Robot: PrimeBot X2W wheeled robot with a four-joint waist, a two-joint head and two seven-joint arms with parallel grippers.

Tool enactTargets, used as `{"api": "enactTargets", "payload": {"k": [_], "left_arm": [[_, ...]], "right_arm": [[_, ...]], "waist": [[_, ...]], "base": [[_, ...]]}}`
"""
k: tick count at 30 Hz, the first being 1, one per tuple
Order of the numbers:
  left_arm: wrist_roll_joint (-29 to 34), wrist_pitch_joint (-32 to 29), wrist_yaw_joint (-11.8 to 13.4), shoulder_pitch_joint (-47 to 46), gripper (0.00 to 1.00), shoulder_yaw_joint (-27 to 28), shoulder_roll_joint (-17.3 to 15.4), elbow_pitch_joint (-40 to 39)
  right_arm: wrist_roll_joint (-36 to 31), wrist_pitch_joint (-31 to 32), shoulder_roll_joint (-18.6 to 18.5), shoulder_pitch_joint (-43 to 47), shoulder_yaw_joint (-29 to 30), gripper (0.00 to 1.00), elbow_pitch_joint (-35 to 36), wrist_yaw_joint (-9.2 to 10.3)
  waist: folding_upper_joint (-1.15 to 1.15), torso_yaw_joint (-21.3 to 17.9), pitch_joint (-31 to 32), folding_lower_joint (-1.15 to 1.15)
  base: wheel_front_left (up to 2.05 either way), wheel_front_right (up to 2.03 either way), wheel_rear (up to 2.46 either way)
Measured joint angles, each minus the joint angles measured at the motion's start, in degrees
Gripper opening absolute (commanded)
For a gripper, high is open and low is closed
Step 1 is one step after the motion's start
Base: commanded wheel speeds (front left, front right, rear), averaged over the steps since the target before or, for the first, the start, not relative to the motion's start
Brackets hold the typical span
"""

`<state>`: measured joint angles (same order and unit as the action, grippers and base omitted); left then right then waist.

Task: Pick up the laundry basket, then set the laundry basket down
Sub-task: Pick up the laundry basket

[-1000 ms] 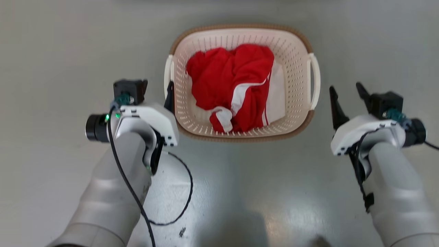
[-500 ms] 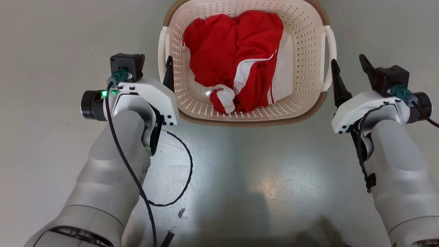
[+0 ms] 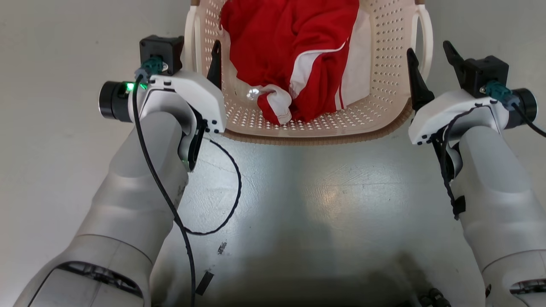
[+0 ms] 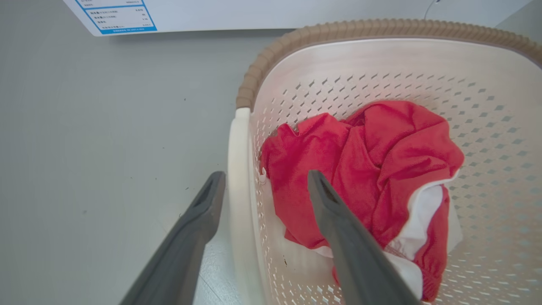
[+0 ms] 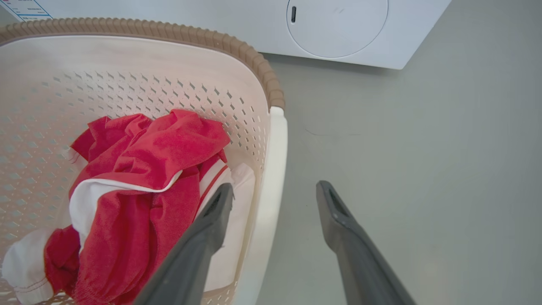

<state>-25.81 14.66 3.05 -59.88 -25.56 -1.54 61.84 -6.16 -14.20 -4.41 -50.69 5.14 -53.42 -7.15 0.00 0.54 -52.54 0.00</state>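
The laundry basket (image 3: 384, 64) stands on the grey floor at the top middle of the head view, cream-white and perforated, with a brown rim (image 4: 338, 29). Red and white clothes (image 3: 298, 51) lie inside it. My left gripper (image 3: 196, 49) is open, one finger inside the basket and one outside, astride the white left handle (image 4: 239, 178). My right gripper (image 3: 428, 49) is open too and straddles the right handle (image 5: 275, 156) the same way. Neither pair of fingers presses on its handle. The far end of the basket is cut off by the top edge of the head view.
A white washer (image 5: 338, 25) with a round door stands just beyond the basket; its panel carries a blue-framed label (image 4: 123, 17). A black cable (image 3: 226, 204) loops from my left arm over the shiny grey floor (image 3: 320, 204).
The head view has shifted, so the basket sits higher and larger in it. Both grippers have moved down astride the basket's handles, still open.
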Motion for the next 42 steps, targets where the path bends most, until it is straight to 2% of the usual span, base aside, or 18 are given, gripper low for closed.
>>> {"api": "enactTargets", "payload": {"k": [17,38,39,40,41,42], "left_arm": [[-2.0,0.0,1.0,-4.0,1.00,-2.5,0.0,0.8],[-3.4,0.0,1.0,-5.4,1.00,-5.0,0.0,3.1],[-3.4,0.0,1.0,-5.4,0.96,-5.4,0.0,3.5],[-3.4,0.1,1.0,-5.4,0.78,-5.8,0.0,3.8],[-3.4,0.0,1.0,-5.4,0.20,-6.2,0.0,4.3],[-3.4,0.1,1.0,-5.5,0.00,-6.4,-0.1,4.7]], "right_arm": [[-0.4,0.0,0.2,-3.8,-0.2,1.00,-2.1,0.00],[2.2,0.0,0.3,-4.9,-3.3,1.00,-4.7,0.00],[2.2,0.0,0.3,-4.9,-3.4,1.00,-4.9,0.00],[2.2,0.0,0.3,-4.9,-3.4,0.96,-5.1,0.00],[2.2,0.0,0.3,-4.9,-3.4,0.43,-5.3,0.00],[2.2,0.0,0.3,-5.0,-3.5,0.00,-5.8,0.00]], "waist": [[0.00,-0.3,-4.3,0.00],[0.00,-0.7,-4.7,0.00],[0.00,-0.7,-4.6,0.00],[0.00,-0.8,-4.6,0.00],[0.00,-0.8,-4.5,0.00],[0.00,-0.8,-4.4,0.00]], "base": [[0.00,0.00,0.00],[0.00,0.00,0.00],[0.00,0.00,0.00],[0.00,0.00,0.00],[0.00,0.00,0.00],[0.00,0.00,0.00]]}}
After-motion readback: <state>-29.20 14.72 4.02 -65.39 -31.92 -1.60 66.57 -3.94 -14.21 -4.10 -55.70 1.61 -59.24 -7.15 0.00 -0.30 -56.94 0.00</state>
